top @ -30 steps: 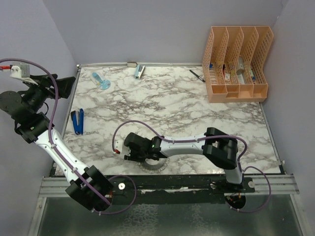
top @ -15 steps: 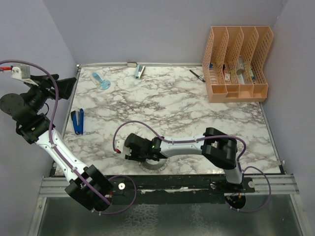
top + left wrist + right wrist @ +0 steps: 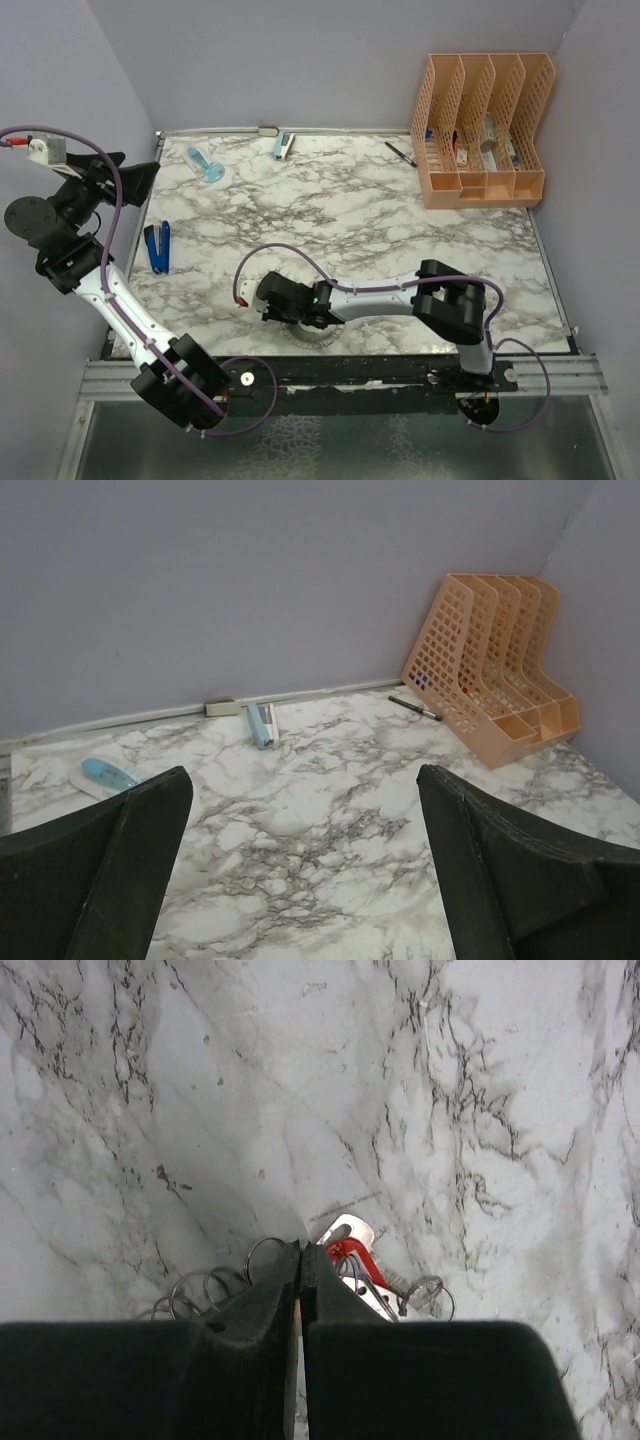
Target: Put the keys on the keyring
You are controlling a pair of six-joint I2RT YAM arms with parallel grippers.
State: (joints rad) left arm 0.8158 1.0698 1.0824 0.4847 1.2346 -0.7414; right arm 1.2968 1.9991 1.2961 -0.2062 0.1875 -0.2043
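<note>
Pinched shut, the right gripper (image 3: 300, 1249) sat over the keys (image 3: 362, 1280) beside the keyring (image 3: 318, 340) at the table's (image 3: 400, 220) near edge, likely light and slippery (take 1 by its stiff red tag (image 3: 347, 1251)), while the left gripper (image 3: 302, 780) gaped wide.

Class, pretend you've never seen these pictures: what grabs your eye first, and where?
The peach file rack stands out at the far right corner of the table. Near the front edge, the right hand lies low and shut, beside a red-tagged key among wire rings. The left hand hangs open, high at left.
</note>
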